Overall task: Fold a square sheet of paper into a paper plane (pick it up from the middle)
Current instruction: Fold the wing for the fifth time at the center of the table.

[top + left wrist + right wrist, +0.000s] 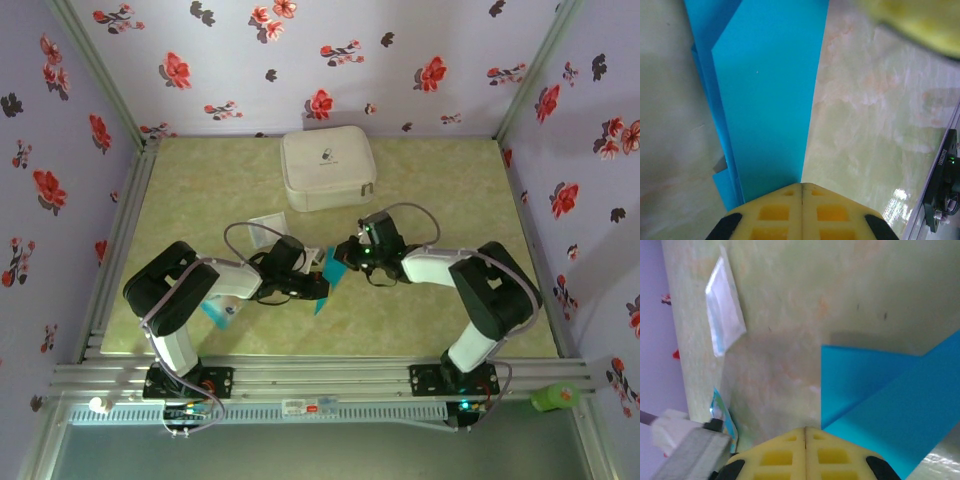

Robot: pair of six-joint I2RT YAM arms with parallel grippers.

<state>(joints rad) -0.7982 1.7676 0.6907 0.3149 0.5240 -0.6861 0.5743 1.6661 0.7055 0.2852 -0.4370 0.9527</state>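
- The left fingers (775, 205) are closed on the folded blue paper (765, 100), which is held just above the middle of the surface (450, 180).
- The right fingers (785, 445) are pinched shut on its opposite edge.
- Farther back, a white zipped pouch (327, 167) is laid flat.

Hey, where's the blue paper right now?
In the top view, the folded blue paper is mid-table, held up between the left gripper and the right gripper, in front of the white zip case.
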